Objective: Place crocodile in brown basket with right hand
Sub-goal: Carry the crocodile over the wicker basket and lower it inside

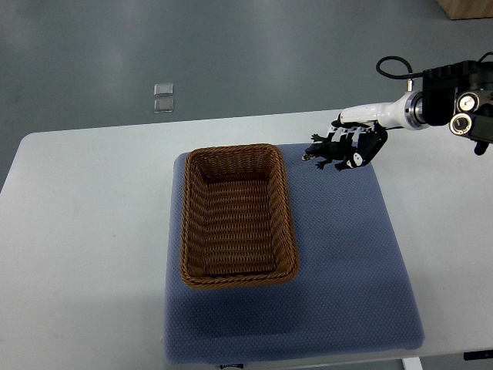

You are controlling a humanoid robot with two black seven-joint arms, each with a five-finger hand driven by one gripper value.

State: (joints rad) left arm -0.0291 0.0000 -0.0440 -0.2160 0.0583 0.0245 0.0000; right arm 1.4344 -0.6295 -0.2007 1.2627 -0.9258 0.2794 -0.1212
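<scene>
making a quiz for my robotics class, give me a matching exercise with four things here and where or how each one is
Things:
1. crocodile
2. brown basket
3. blue mat
4. white table

States:
a. carries the mat
b. empty, on the mat's left half
c. gripped in the right hand, near the mat's far right corner
d. lies flat under the basket

Pairs: 1-c, 2-b, 3-d, 4-a

Basket (237,271) woven wicker, rough; mat (347,262) textured cloth; table (85,231) smooth, matt; crocodile (327,151) perhaps plastic.
</scene>
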